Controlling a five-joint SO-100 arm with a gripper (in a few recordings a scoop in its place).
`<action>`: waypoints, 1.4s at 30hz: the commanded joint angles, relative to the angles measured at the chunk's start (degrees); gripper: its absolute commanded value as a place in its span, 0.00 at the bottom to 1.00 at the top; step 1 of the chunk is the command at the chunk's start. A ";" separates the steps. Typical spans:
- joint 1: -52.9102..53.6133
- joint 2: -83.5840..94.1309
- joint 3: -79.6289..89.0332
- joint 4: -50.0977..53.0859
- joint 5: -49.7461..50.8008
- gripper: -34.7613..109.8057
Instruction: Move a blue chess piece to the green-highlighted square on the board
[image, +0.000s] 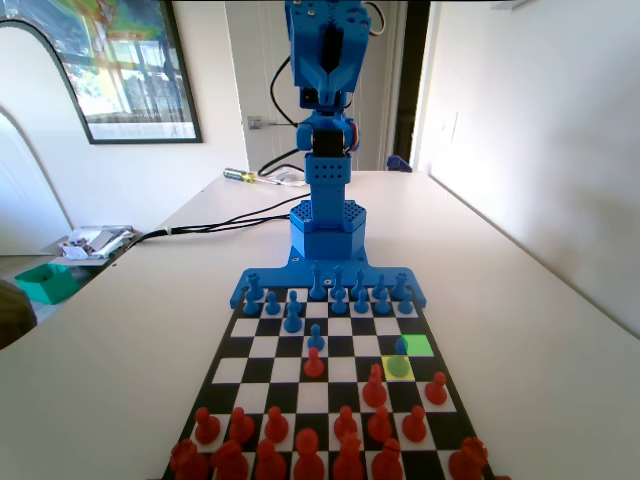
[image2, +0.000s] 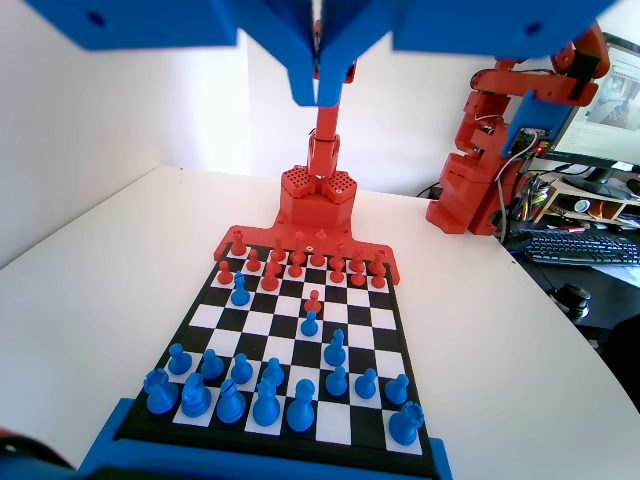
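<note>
The gripper is hanging high over the blue arm's end of the board, its two jaws pressed together at the tips and carrying nothing, so the reach has not begun. In the fixed view the blue chess piece is standing on the yellow-highlighted square toward the right side of the board, with the green-highlighted square lying just behind it and a little to the right, one diagonal step nearer the arm. In the wrist view a lone blue pawn is standing far forward on the left, close to the red ranks (this looks to be the same piece, though no coloured squares are showing there). Doing this step well probably means spreading the jaws before descending, coming straight down over the rounded top, and closing low on the slim body so it is not tipping. A red pawn is standing just in front and to the left of it and another red pawn to its right, so that side is cramped. The green square is bare, and the squares between it and the blue back rows are looking open, giving the arm free room to approach from its own end.
</note>
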 joint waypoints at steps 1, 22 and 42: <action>-0.18 0.18 -0.70 -1.05 -0.62 0.25; -0.18 0.18 -0.70 -1.05 -0.62 0.25; -1.93 -5.62 -3.87 -0.62 -5.10 0.25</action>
